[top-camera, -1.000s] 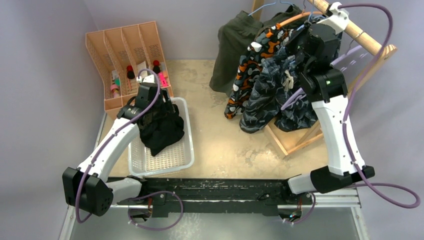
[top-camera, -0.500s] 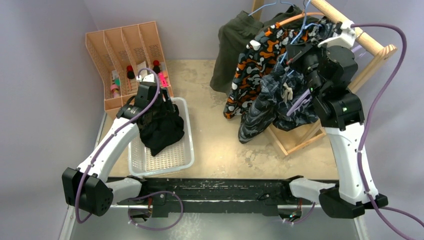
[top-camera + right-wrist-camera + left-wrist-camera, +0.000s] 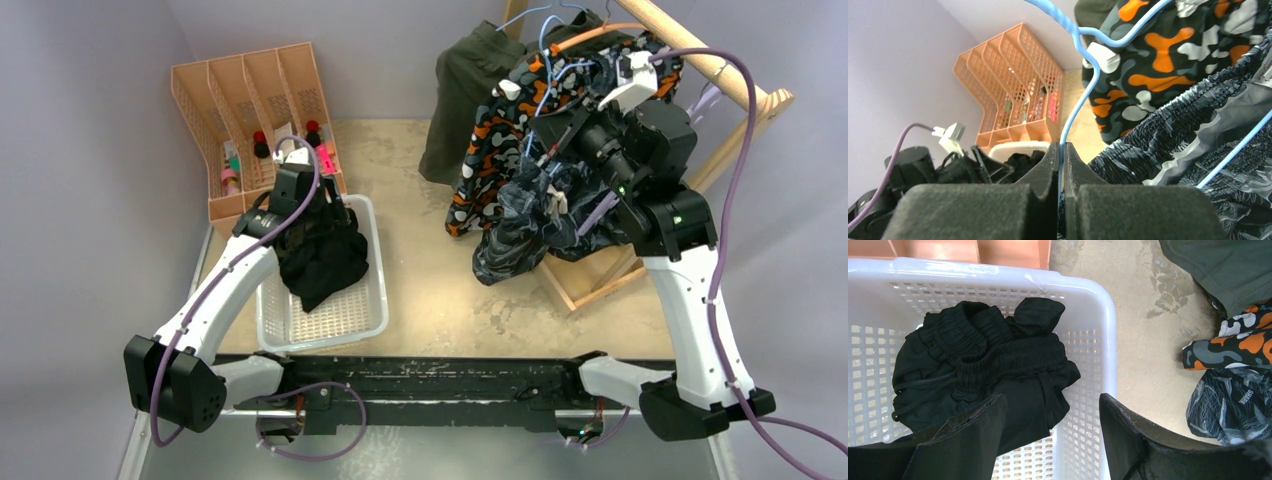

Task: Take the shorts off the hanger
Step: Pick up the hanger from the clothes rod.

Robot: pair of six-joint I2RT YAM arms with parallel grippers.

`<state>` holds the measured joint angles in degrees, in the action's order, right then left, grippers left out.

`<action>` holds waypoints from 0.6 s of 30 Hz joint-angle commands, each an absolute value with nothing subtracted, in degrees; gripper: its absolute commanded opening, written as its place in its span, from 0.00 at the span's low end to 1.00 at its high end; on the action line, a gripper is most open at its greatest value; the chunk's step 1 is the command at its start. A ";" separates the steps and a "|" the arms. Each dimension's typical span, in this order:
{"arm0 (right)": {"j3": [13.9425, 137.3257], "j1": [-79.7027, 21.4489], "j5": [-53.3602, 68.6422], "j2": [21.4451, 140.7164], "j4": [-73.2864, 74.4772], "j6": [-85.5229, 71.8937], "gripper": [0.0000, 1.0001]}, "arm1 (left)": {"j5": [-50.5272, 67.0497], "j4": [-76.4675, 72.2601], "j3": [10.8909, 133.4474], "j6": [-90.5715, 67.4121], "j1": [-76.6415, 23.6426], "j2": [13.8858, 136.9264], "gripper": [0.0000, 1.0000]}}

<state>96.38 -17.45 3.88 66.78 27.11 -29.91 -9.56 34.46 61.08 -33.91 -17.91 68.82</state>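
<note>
Right end effector (image 3: 1061, 150): I read it as clenched on the wire of the blue hanger (image 3: 1074, 29), jaws pressed together around it. Grey shorts (image 3: 520, 220) hang from that hanger, bunched below the right wrist above the surface (image 3: 430, 270). Orange shorts (image 3: 500, 140) touch them on the left; olive shorts (image 3: 465, 90) hang behind, near the rail (image 3: 700, 55). Left end effector (image 3: 1050, 402): released, jaws wide, nothing between them, over the basket (image 3: 998, 274). Black shorts (image 3: 988, 370) lie crumpled inside it.
</note>
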 commanded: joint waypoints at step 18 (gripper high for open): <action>91.06 -17.49 41.59 56.13 20.80 -30.58 0.00 | -7.81 33.81 65.50 -34.41 -17.85 68.88 0.67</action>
<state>91.57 -17.28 30.44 57.69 26.63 -30.63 -9.02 35.51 62.92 -33.89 -17.91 68.84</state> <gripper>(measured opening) 0.011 0.672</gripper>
